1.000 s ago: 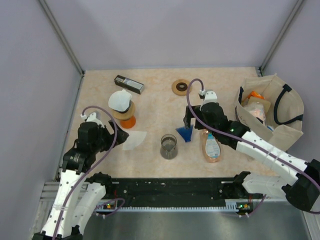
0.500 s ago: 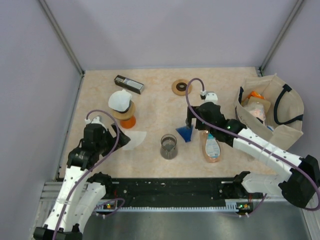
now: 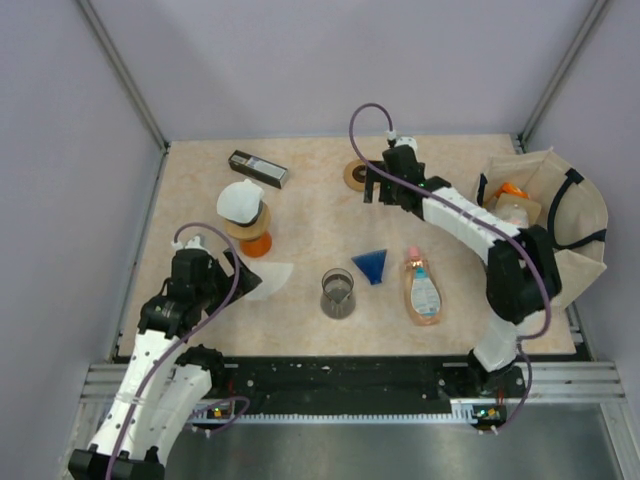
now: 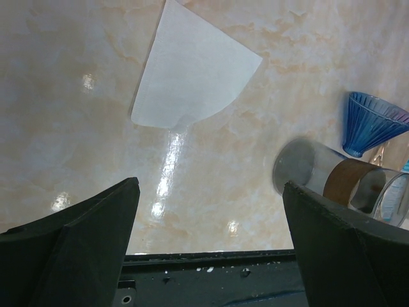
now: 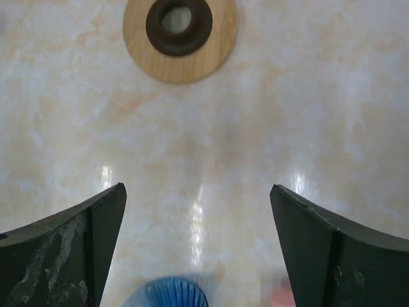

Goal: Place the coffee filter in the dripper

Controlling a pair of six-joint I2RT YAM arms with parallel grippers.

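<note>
Coffee filter [image 4: 192, 70]: 1 white fan-shaped sheet is lying flat on the table [image 3: 310, 215], left of the glass server [image 3: 338, 293] and apart from it. Nothing is resting on it.
Handling (judged): it is looking very light, thin and limp. It is likely to crease, slide on the glossy top or flutter if swung fast.
Hold point (judged): the curved edge is facing the server and is offering the widest margin. With the sheet hugging the table, 1 finger is needing to scrape under it or bunch up a small fold.
Dripper [image 3: 372, 265]: a blue ribbed cone is appearing to lie on its side, just beyond and right of the server, so its mouth is not facing up.
Left gripper [image 4: 208, 195]: it is hanging left of the server, near the filter. Its jaws are spread wide and gripping nothing.
Right gripper [image 5: 197, 192]: it is hovering well beyond the server, near a wooden ring [image 5: 181, 35]. Its jaws are spread wide and carrying nothing.
Risk (judged): a hard pinch is threatening to tear or crumple the paper.
</note>
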